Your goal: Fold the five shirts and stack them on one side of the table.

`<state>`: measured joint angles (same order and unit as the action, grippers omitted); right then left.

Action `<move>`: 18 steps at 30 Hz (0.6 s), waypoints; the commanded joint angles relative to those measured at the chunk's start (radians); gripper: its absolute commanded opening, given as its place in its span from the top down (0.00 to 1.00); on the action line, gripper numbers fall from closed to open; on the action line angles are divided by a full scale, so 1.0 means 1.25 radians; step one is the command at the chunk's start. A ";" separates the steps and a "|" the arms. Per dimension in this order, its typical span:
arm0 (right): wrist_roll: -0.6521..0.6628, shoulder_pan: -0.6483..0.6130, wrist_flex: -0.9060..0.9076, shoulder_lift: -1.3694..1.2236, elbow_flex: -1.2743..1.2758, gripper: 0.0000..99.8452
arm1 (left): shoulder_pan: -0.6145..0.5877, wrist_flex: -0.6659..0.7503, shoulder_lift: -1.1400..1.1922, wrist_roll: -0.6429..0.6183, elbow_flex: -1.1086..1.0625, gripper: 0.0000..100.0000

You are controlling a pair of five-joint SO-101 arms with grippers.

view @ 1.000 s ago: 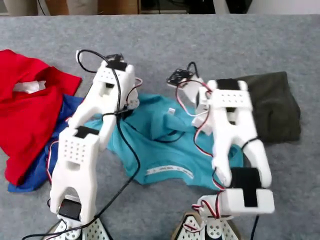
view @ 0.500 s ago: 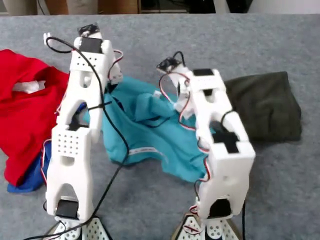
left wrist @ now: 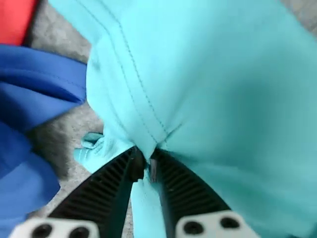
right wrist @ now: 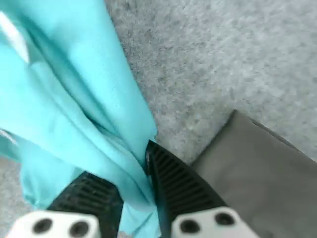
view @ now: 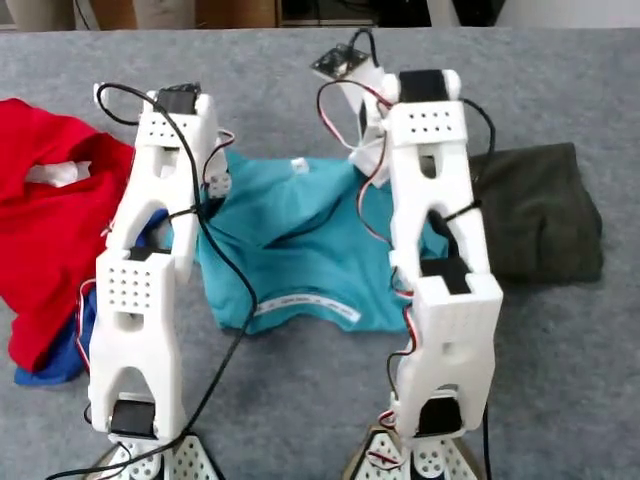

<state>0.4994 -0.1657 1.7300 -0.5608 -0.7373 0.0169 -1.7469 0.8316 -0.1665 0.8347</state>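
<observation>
1. Front zone: bare grey table [view: 290, 400] lies between the arm bases and the collar of the teal shirt [view: 300, 250].
2. Teal shirt: it is spread across the middle of the table between the two arms, with the collar toward the bases and the hem at the far edge.
3. Left gripper [left wrist: 144, 161]: the jaws are almost fully closed. They pinch a bunched fold of the teal shirt at a stitched seam, on the side next to the blue shirt [view: 55, 350].
4. Right gripper [right wrist: 133, 163]: the jaws are clamped on the opposite edge of the teal shirt, with fabric running between them.
5. Side zones: the blue shirt lies partly under the crumpled red shirt [view: 50, 220]. The folded dark green shirt [view: 535, 215] lies flat just beside the teal shirt's right edge.
</observation>
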 commanded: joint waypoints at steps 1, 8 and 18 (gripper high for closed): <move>0.016 -0.013 0.016 0.002 -0.045 1.00 | -0.004 -0.011 -0.035 -0.026 -0.002 0.84; 0.082 -0.007 -0.053 -0.112 0.071 1.00 | 0.048 -0.011 -0.185 -0.144 -0.002 0.74; 0.001 0.067 -0.329 -0.170 0.279 1.00 | 0.189 0.072 -0.163 -0.302 0.009 0.75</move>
<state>0.5378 -0.1350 1.4262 -0.7818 -0.4534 0.2256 -1.7070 0.6199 -0.4964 0.8255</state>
